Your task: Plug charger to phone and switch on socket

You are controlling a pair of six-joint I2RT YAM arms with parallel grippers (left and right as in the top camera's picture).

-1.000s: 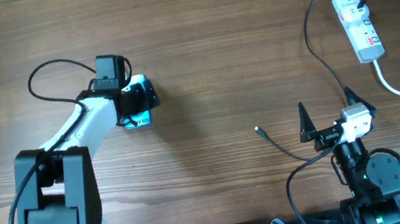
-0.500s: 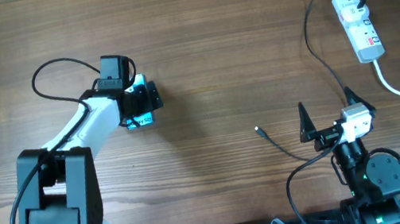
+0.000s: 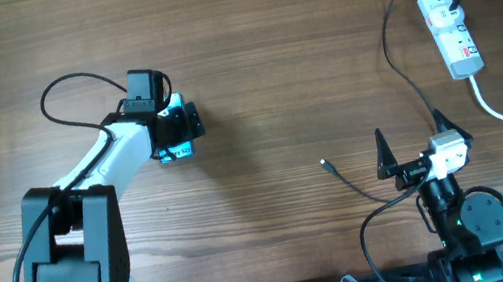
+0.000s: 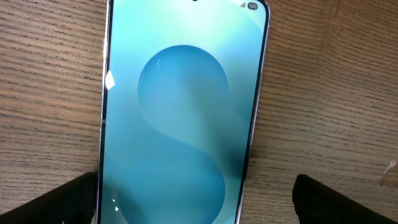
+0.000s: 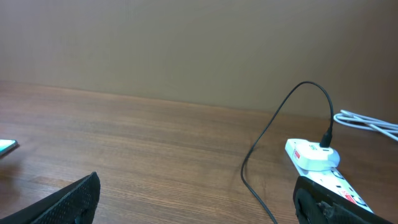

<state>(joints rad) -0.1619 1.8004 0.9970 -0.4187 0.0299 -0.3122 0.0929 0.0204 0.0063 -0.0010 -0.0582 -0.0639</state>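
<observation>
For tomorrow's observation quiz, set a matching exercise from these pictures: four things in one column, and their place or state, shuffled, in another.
Things:
1. phone
2. socket
3. charger tip
4. right claw

Place or state:
A. open, holding nothing
B. white, at the far right
C. lying loose on the table
D. screen lit, below the left claw

Pairs: 1-D, 2-B, 3-C, 4-A.
</observation>
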